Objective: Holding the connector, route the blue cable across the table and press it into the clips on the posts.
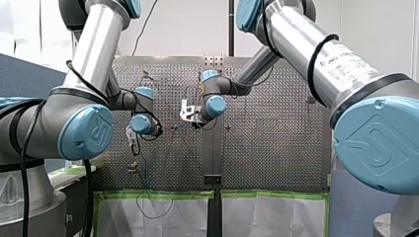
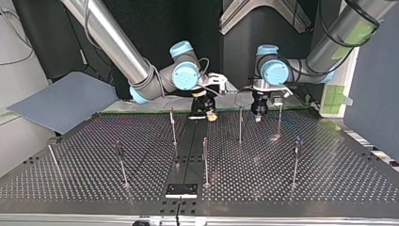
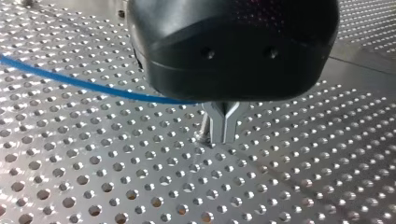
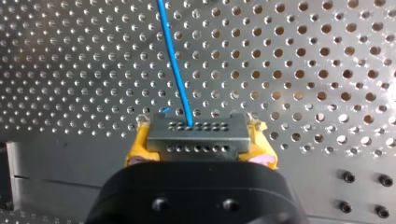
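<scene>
Clearly right end effector (image 4: 200,148) clamps connector (image 4: 196,133); blue cable (image 3: 70,81) vanishes behind clenched left end effector (image 3: 224,136).

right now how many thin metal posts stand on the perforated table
7, top view: far row, three thin metal posts; near row, four; more may be hidden.

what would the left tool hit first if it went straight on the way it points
Most likely the table: the left tool points down at it from close above, with nothing visible between.
</scene>
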`<state>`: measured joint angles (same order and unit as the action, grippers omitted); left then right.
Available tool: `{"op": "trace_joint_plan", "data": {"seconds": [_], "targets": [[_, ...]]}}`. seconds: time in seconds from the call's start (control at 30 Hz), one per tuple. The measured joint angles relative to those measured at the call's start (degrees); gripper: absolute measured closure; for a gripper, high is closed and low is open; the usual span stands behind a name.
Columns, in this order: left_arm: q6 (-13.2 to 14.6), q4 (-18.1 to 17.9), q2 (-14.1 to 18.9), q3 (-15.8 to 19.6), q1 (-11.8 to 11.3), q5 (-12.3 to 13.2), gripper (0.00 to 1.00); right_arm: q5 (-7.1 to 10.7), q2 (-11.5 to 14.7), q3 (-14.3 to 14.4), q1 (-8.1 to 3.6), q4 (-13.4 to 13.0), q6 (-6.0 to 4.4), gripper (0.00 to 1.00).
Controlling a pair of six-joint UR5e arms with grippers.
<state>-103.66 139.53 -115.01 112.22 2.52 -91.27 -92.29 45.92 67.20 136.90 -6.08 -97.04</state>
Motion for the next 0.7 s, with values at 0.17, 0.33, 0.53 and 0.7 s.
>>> {"op": "trace_joint_plan", "data": {"seconds": [0.17, 0.33, 0.53, 0.7], "targets": [[-0.87, 0.05, -1.66, -1.95, -0.41, 1.61, 1.00, 0.28, -0.07, 0.00, -0.48, -0.03, -0.13, 1.00], [-1.07, 1.22, -3.33, -4.17, -0.76, 2.32, 1.00, 0.99, -0.51, 0.01, -1.32, -0.08, -0.25, 1.00], [-1.08, 1.60, -3.56, -4.92, -1.13, 2.53, 1.00, 1.49, -1.96, 0.01, -2.13, -0.08, -0.24, 1.00], [-1.12, 1.44, -3.57, -5.20, -1.38, 2.48, 1.00, 1.50, -2.24, 0.00, -3.04, -0.19, -0.19, 1.00]]}}
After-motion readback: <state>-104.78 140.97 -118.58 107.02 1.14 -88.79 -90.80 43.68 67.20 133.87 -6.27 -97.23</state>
